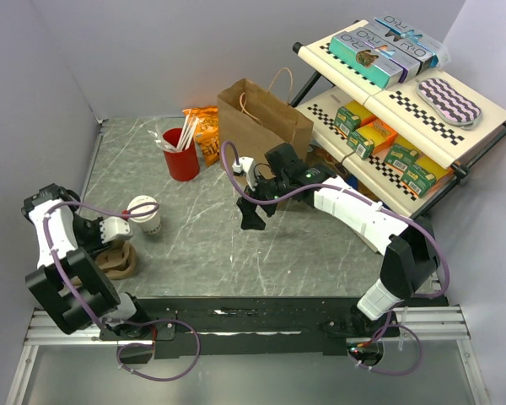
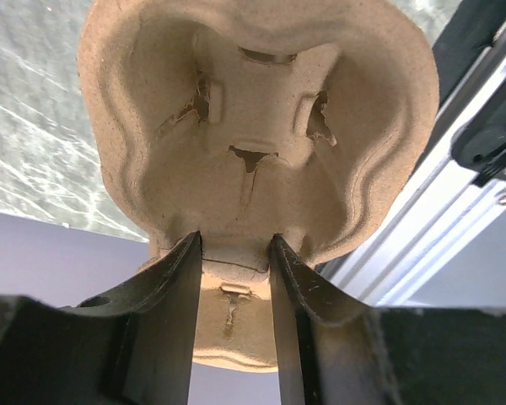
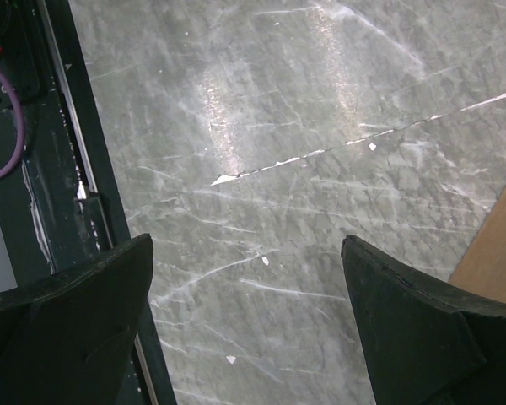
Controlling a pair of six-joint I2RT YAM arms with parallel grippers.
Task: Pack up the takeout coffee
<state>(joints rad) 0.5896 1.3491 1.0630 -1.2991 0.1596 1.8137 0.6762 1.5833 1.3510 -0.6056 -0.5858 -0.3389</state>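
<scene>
Takeout coffee (image 1: 143, 213) stands upright, lid up; left gripper (image 2: 234, 253) clamps carrier (image 2: 253, 126), right gripper (image 3: 246, 278) gaping.

Brown pulp carrier tray (image 2: 253, 126), near rim tight between the 2 gripper (image 2: 234, 242) fingers, over marble table (image 2: 34, 126).

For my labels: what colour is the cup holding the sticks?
The cup is red; the top external view shows it best.

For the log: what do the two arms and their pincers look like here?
The left arm and right arm share a look: white shells, black joints. A purple cable loops along each. The left pincer and right pincer are matte black, each with two flat tapering fingers. No legible markings show.
</scene>
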